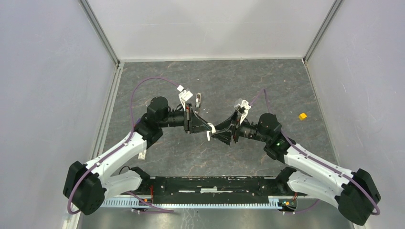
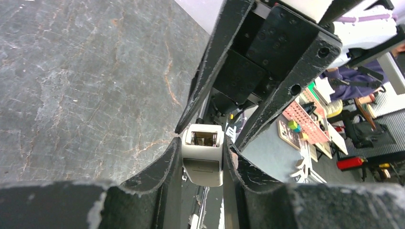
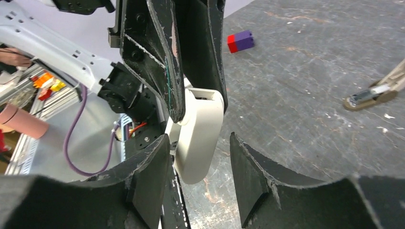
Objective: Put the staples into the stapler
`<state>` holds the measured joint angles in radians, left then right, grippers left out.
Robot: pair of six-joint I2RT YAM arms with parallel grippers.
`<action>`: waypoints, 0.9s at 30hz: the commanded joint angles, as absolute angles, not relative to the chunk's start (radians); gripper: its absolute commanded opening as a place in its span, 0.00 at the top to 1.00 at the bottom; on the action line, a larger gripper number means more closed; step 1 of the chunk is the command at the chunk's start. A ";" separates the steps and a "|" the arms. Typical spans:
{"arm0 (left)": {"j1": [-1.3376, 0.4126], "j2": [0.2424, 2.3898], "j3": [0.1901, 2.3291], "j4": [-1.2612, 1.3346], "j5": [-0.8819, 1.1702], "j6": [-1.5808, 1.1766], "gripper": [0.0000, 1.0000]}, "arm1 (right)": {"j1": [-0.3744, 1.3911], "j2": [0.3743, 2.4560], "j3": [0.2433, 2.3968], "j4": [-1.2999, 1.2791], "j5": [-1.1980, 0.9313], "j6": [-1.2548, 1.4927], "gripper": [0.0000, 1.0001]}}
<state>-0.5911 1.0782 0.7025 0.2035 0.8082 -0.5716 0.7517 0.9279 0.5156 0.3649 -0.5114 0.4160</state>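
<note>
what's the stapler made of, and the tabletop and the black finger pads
Stapler: looks like moulded off-white plastic, matte, rounded edges; a shiny metal part shows in its open end.
Tabletop: dark grey with stone-like veins, possibly a printed surface.
Finger pads: black, frayed edges, likely foam or rubber.

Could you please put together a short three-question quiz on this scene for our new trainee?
1. True or false: the left tool is clamped on the white stapler.
2. Multiple choice: what colour is the small cube seen in the top view? A red, B yellow, C green.
3. Fill in the blank: the right tool is ____, with one finger clearly apart from the stapler.

Key: 1 true; 2 B; 3 open.
</note>
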 commanded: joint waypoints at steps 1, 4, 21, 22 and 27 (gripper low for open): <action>-0.590 1.049 0.725 0.242 0.907 -0.514 0.98 | 0.735 0.969 0.491 0.549 -0.681 0.514 0.43; -0.591 1.033 0.716 0.262 0.917 -0.512 0.98 | 0.734 1.000 0.474 0.623 -0.718 0.560 0.43; -0.591 0.996 0.688 0.323 0.842 -0.592 0.32 | 0.733 0.989 0.429 0.776 -0.721 0.636 0.94; -0.591 0.993 0.663 0.370 0.837 -0.633 0.28 | 0.734 0.989 0.423 0.808 -0.716 0.654 0.94; -0.592 1.010 0.605 0.523 0.825 -0.732 0.23 | 0.734 1.012 0.418 0.913 -0.704 0.715 0.95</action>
<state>-0.5911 1.0084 0.6353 0.3744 0.8482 -0.6247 0.7326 1.0096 0.4179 0.7509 -0.7193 0.6590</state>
